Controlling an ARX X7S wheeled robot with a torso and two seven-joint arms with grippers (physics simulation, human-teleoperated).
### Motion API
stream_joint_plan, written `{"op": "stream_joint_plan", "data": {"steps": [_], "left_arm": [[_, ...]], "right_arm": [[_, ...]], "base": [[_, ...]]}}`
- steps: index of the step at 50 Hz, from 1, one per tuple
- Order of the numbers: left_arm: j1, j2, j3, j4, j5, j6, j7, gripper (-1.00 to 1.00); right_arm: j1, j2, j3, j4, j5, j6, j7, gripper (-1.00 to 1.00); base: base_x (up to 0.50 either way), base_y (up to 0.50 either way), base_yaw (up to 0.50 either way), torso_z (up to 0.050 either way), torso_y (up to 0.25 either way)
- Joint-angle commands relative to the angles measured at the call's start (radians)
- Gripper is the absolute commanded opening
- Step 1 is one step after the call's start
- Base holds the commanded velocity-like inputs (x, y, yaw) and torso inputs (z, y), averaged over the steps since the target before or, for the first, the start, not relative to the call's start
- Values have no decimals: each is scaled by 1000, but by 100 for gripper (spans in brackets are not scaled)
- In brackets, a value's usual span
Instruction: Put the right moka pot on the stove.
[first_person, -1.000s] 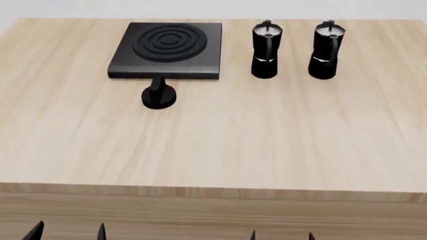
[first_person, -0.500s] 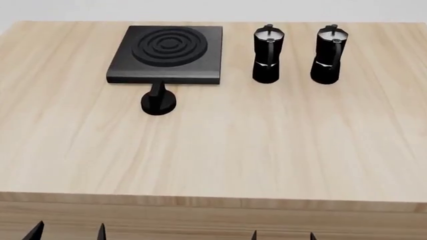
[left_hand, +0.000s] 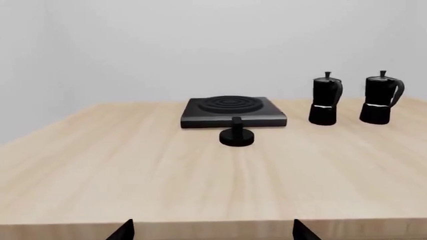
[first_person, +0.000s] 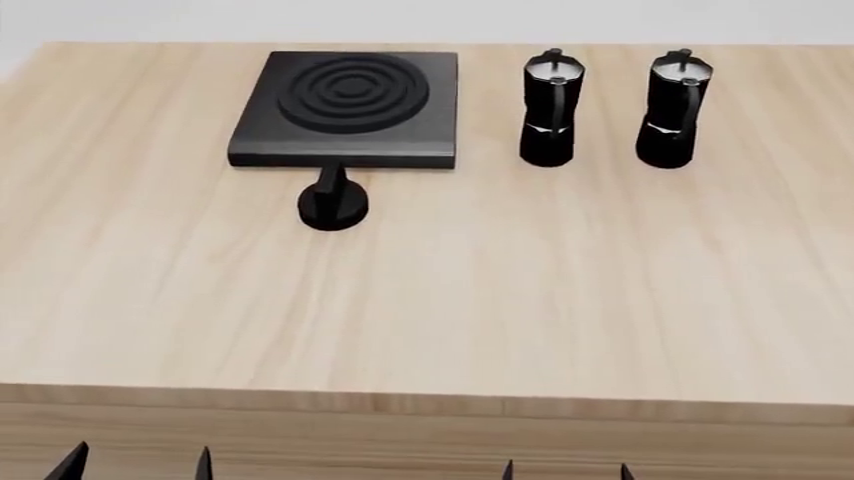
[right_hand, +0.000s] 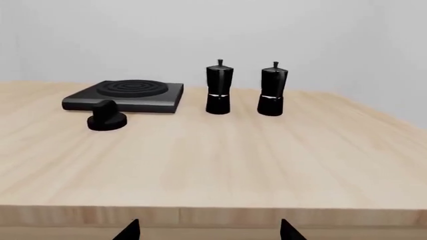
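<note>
View shifted; right moka pot (first_person: 671, 110) far beyond open jaws.

Head view high, angled down; both wrist views low, level, all sharing the stove (first_person: 347, 108).

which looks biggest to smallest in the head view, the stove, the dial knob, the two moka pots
1. The stove, clearly the largest.
2. The right moka pot and the left moka pot look alike in size, so neither can be ranked above the other.
3. The dial knob, the smallest.
</note>
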Motion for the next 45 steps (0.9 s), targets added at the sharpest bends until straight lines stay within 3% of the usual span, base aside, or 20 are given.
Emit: {"op": "stream_joint_plan", "data": {"steps": [1,15,45], "left_arm": [[0,-7,7,1,-4,3,-9,100],[1,-15,15,10,-12,0,-17,100],[0,-28,35,3,-17,14,-33,100]], "right_arm": [[4,6,-7,1,6,0,8,100],[7,12,-16,14,31,-11,-4,100],[7,28,-25,28,53,-35,4,100]], "base": [[4,184,0,0,0],[4,102,0,0,0],[218,0,0,0,0]]}}
